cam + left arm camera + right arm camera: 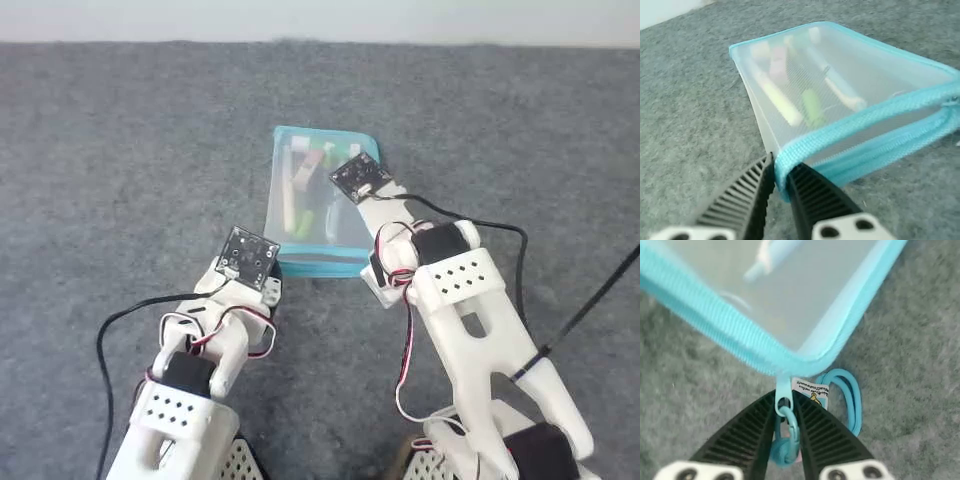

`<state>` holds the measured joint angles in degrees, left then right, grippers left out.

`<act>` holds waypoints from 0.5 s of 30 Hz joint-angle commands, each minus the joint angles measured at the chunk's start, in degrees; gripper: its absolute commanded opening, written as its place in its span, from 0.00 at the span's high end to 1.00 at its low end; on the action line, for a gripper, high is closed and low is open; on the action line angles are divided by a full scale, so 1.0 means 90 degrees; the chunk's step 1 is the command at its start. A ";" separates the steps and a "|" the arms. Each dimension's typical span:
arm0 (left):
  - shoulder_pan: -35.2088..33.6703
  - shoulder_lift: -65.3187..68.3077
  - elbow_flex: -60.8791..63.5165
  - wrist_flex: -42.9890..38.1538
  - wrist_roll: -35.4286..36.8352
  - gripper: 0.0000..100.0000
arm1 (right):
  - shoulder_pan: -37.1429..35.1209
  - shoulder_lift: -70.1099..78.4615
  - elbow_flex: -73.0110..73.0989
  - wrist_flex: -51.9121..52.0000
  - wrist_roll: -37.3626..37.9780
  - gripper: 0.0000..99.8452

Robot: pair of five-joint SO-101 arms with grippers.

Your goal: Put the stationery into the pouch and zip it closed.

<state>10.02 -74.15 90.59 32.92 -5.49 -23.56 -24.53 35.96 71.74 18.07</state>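
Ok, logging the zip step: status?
Left gripper shut on pouch corner. Right gripper shut on zipper pull. Stationery inside pouch, zip still open. Nothing in the way.

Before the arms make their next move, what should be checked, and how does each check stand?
1. Stationery inside the pouch: ok, pens lie behind its clear wall.
2. Left gripper holding the pouch: ok, shut on the zip-side corner.
3. Right gripper on the zipper pull: ok, shut on it.
4. Zip fully closed: not yet; the pull sits at the end corner and the zip's edges look apart in the left wrist view.
5. Carry loop not caught: ok, it looks free, lying on the grey mat.
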 commanded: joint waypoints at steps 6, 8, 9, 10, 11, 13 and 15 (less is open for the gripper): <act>0.0068 -0.0107 -0.0132 -0.0137 -0.0127 0.99 | -0.1363 -0.0991 -0.0156 0.0444 0.0195 0.90; 0.0068 -0.0107 -0.0132 -0.0137 -0.0127 0.99 | -0.1910 -0.1314 0.0010 0.0562 0.0176 0.91; 0.0068 -0.0107 -0.0132 -0.0137 -0.0127 0.99 | -0.2105 -0.1490 0.0068 0.0610 0.0107 0.91; 0.0068 -0.0107 -0.0132 -0.0137 -0.0127 0.99 | -0.2222 -0.1695 0.0107 0.0650 0.0039 0.91; 0.0068 -0.0107 -0.0132 -0.0137 -0.0127 0.99 | -0.2261 -0.1910 0.0117 0.0679 0.0000 0.91; 0.0068 -0.0107 -0.0132 -0.0147 -0.0127 0.99 | -0.2242 -0.2349 0.0117 0.0786 0.0020 0.91; 0.0068 -0.0107 -0.0132 -0.0156 -0.0127 0.99 | -0.2242 -0.2750 0.0107 0.0874 0.0039 0.91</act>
<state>9.93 -74.15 90.51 32.92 -6.29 -42.11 -42.29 37.63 78.24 18.68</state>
